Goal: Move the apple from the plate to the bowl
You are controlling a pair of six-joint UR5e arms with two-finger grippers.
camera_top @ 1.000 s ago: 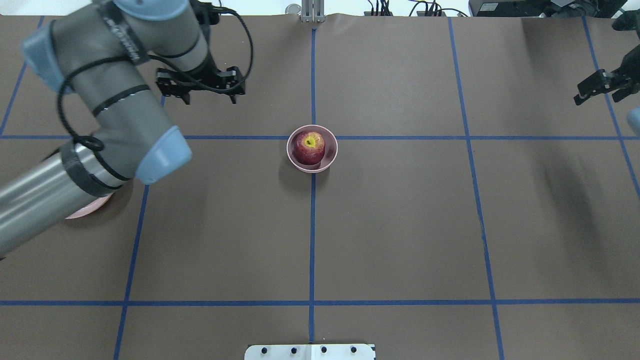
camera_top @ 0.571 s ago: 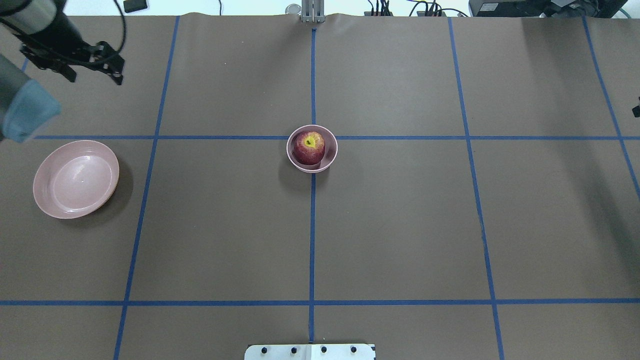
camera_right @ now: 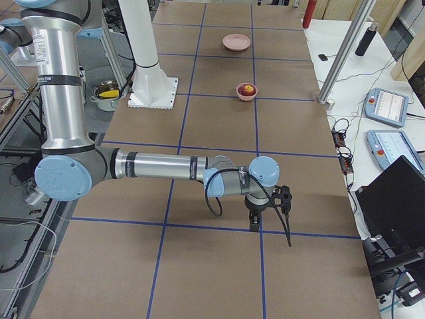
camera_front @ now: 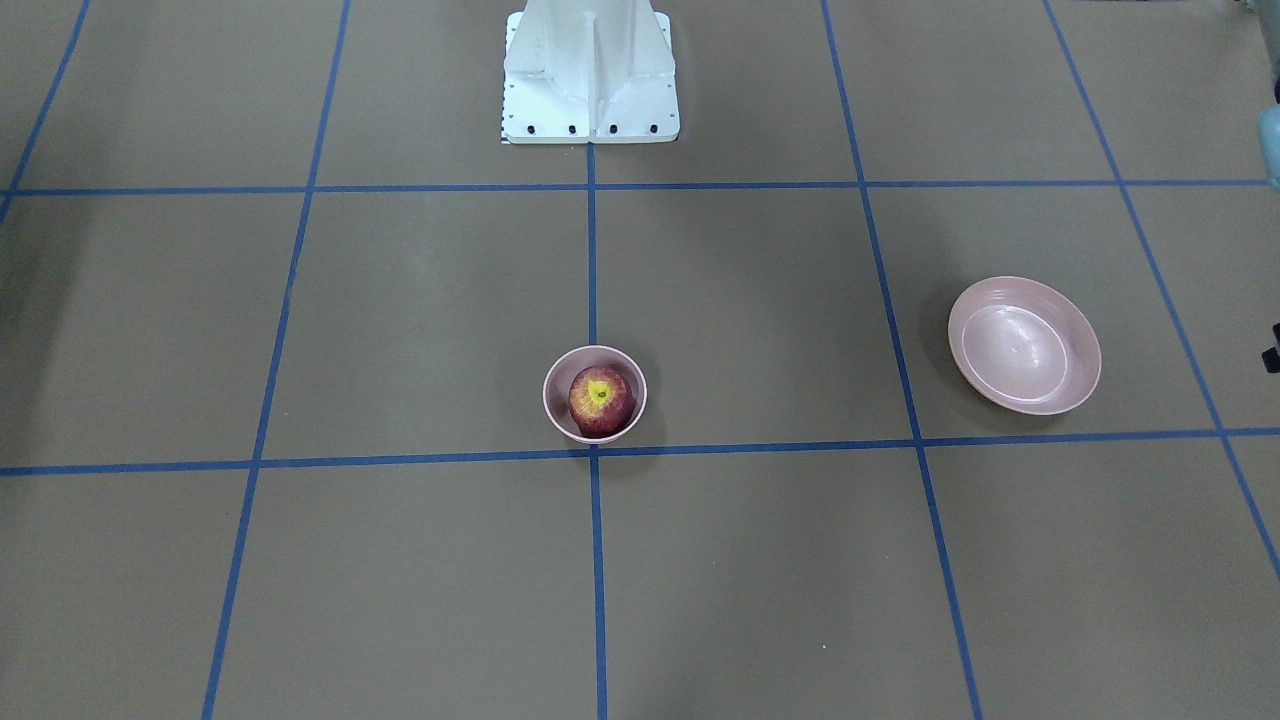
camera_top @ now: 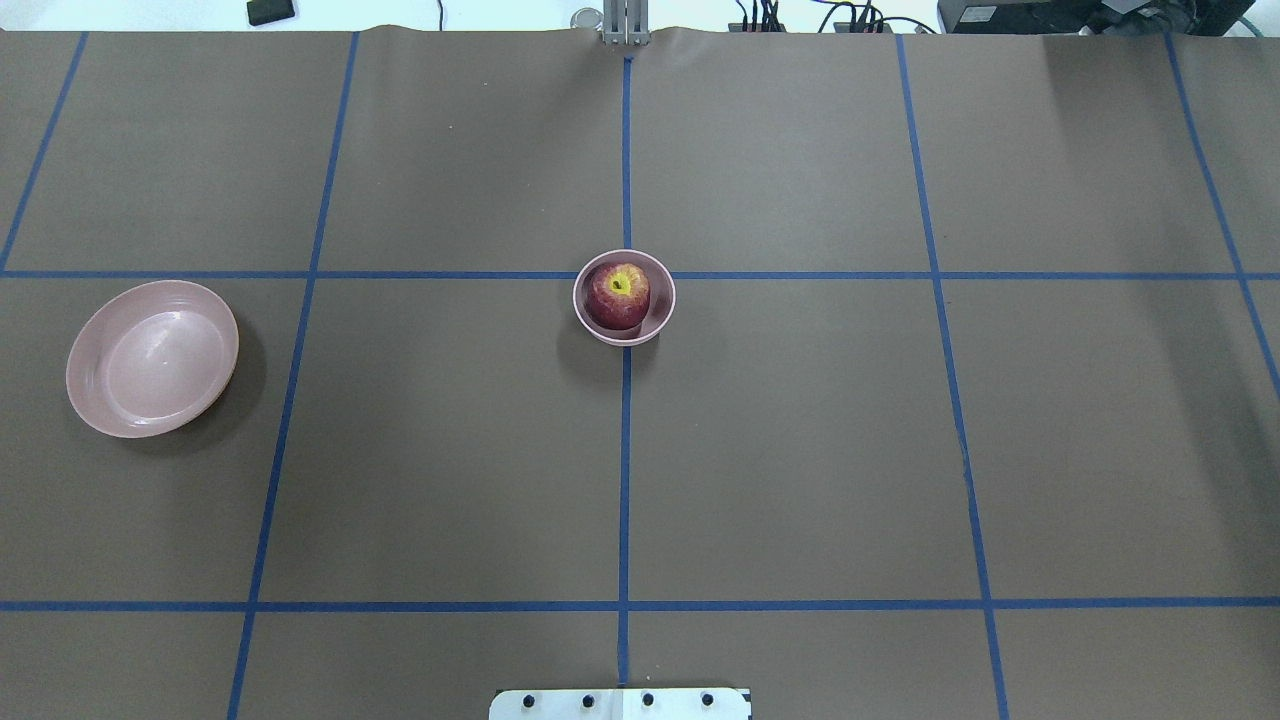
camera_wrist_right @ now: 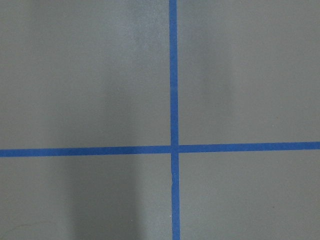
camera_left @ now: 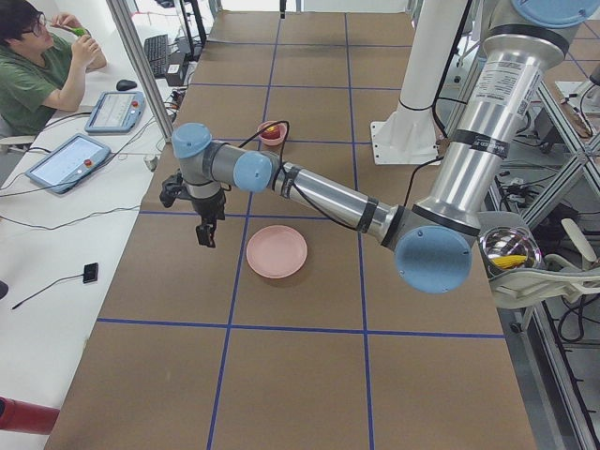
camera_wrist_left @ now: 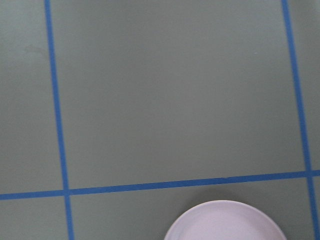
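The dark red apple [camera_top: 617,294] sits inside the small deep pink bowl [camera_top: 664,302] at the table's middle; it also shows in the front view [camera_front: 602,399]. The wide shallow pink plate [camera_top: 150,358] lies bare on the left side and shows in the left wrist view [camera_wrist_left: 225,222]. My left gripper [camera_left: 202,232] hangs above the table's left end, beyond the plate [camera_left: 276,251]. My right gripper [camera_right: 270,229] hangs over the table's right end, far from the bowl [camera_right: 246,95]. Both show only in side views; they are open.
The white robot base [camera_front: 590,70] stands at the near edge centre. Blue tape lines divide the brown table into squares. An operator [camera_left: 37,66] sits beyond the far edge with tablets [camera_left: 70,159].
My left arm has swung away to the left and out of the overhead view, uncovering the plate. My right gripper has left the right edge. Apple and bowl have not moved.
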